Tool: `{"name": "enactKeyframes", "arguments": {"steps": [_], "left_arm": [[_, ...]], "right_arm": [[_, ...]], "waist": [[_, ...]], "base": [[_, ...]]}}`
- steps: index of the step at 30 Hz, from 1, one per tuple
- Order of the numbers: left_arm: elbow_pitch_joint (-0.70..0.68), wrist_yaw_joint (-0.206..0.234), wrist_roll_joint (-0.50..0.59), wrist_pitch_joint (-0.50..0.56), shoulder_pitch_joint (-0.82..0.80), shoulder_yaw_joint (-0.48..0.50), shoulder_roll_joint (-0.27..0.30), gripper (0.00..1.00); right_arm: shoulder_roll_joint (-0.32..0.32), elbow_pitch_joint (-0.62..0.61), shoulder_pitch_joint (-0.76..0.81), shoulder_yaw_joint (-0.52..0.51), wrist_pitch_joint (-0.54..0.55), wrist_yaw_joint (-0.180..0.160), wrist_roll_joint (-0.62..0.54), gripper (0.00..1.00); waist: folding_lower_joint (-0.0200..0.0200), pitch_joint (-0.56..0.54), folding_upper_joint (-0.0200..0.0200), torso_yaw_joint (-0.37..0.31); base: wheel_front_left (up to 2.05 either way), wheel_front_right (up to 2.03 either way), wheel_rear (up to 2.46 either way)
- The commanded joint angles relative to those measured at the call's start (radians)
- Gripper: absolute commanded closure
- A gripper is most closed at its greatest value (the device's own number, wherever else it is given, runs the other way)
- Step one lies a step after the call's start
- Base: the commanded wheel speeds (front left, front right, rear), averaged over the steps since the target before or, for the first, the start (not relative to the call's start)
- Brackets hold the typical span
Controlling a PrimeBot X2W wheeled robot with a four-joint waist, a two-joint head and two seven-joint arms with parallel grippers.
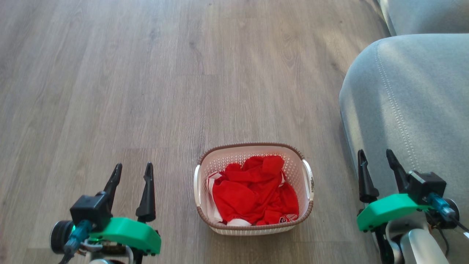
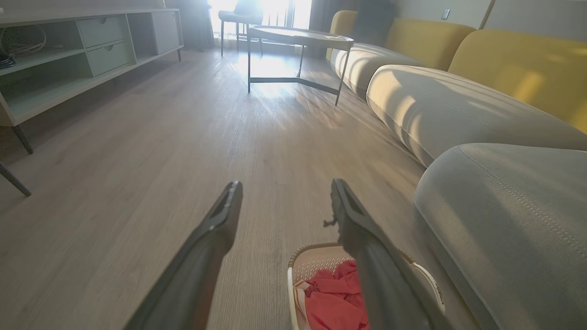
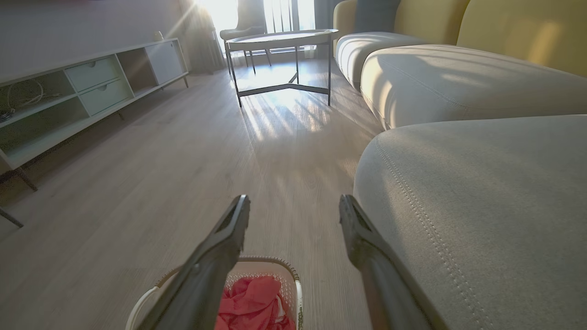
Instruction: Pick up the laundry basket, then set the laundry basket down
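Grey sofa (image 1: pixel 410 91) fabric looms largest; just beside it the laundry basket (image 1: pixel 253 230) rests on the wooden floor (image 1: pixel 146 73), not yet lifted. Right gripper (image 1: pixel 374 151) hangs close by the sofa, left gripper (image 1: pixel 133 165) across the basket from the sofa; both gape empty, so the whole task is left.

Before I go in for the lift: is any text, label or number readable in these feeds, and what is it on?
Nothing can be read.
White print on the red clothes in the laundry basket: too small and creased to read.
Dark marking on the basket's right handle: too small to read.
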Motion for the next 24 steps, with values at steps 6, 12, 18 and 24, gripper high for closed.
{"name": "enactKeyframes", "arguments": {"steps": [6,12,18,24], "left_arm": [[-0.043,0.009,-0.006,0.014,-0.023,0.023,0.019,0.00],[-0.039,0.017,-0.010,0.017,-0.020,0.020,0.018,0.00],[-0.036,0.024,-0.009,0.022,-0.018,0.018,0.023,0.00],[-0.039,0.032,-0.003,0.022,-0.023,0.015,0.028,0.00]], "right_arm": [[-0.005,-0.066,-0.003,0.020,0.016,-0.006,-0.004,0.00],[-0.005,-0.083,0.006,0.015,0.028,-0.006,-0.003,0.00],[-0.005,-0.084,0.008,0.012,0.030,-0.006,0.001,0.00],[-0.005,-0.086,0.006,0.012,0.027,-0.006,0.004,0.00]], "waist": [[0.0001,-0.003,0.0000,-0.005],[0.0001,-0.004,0.0000,-0.006],[0.0001,-0.005,0.0000,-0.004],[0.0001,-0.003,0.0000,-0.003]], "base": [[0.00,0.00,0.00],[0.00,0.00,0.00],[0.00,0.00,0.00],[0.00,0.00,0.00]]}}
